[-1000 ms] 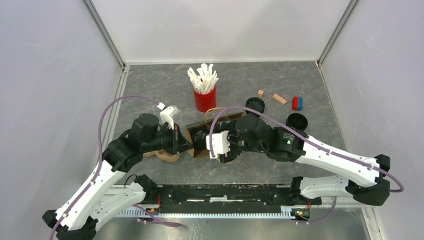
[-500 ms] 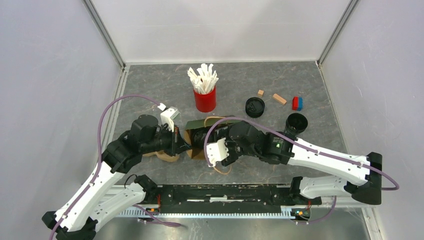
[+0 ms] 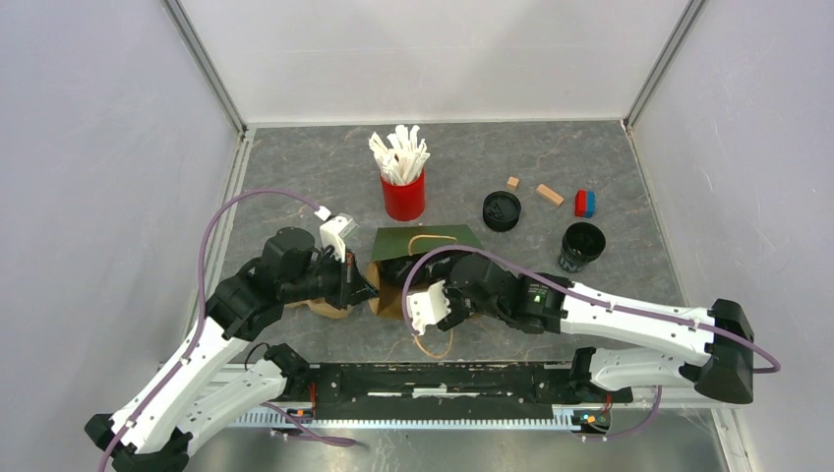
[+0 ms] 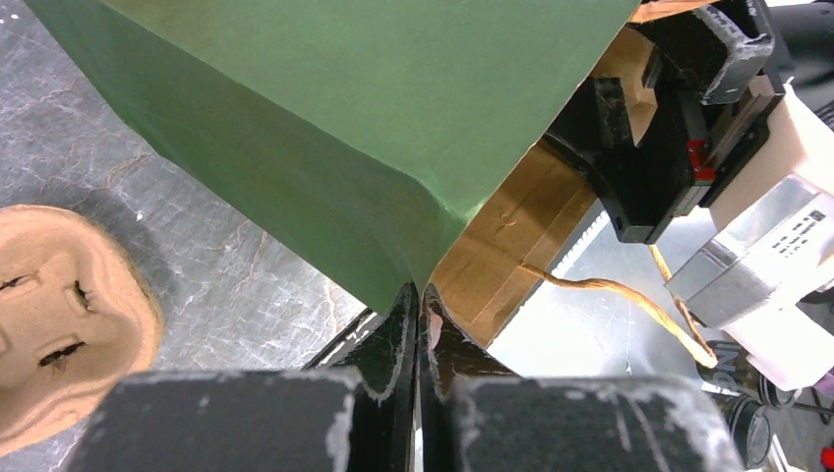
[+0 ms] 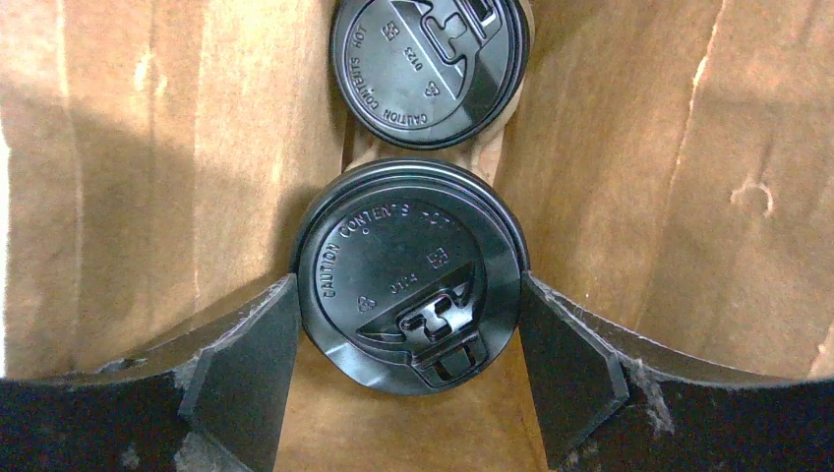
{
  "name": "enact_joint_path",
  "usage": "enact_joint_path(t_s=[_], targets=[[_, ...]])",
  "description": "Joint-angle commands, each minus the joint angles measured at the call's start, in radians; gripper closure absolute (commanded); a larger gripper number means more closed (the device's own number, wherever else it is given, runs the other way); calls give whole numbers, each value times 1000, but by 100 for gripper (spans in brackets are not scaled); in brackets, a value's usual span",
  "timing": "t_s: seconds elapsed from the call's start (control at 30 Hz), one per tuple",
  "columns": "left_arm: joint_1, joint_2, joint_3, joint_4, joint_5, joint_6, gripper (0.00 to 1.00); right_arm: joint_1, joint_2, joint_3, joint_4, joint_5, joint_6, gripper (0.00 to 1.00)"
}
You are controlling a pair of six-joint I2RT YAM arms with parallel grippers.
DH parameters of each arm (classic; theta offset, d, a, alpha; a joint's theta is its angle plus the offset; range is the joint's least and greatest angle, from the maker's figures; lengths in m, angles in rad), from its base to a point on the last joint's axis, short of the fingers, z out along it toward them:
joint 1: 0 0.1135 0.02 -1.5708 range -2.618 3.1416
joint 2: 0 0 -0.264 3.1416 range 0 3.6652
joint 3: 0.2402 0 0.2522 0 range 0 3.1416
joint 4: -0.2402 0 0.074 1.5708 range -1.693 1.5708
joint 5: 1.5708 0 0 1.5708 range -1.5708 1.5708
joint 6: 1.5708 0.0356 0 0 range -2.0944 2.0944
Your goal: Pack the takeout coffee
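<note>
We see the left fingers pinched shut on the mouth edge of the green paper bag at the middle of the top view, while the right fingers, spread wide inside the bag, clasp the lidded takeout coffee cup on both sides.

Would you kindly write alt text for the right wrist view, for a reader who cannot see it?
The round black lid of a takeout cup sits between the two dark fingers of the right gripper, which flank its rim; whether they squeeze it is unclear. A second black lid lies just beyond, and the brown inside of a paper bag surrounds both.
</note>
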State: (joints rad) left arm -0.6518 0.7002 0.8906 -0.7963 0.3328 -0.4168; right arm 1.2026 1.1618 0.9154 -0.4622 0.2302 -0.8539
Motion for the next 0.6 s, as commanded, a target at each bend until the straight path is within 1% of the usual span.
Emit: enact_joint_path(t_s=[0.0, 0.4, 0.57], targets=[[0, -7, -20, 71, 55, -36, 98, 5, -32, -44, 105, 33, -37, 19], [0, -7, -32, 91, 66, -61, 98, 3, -8, -66, 146, 87, -68, 19], [-1, -15, -36, 104, 66, -79, 98, 2, 0, -63, 115, 93, -87, 18]])
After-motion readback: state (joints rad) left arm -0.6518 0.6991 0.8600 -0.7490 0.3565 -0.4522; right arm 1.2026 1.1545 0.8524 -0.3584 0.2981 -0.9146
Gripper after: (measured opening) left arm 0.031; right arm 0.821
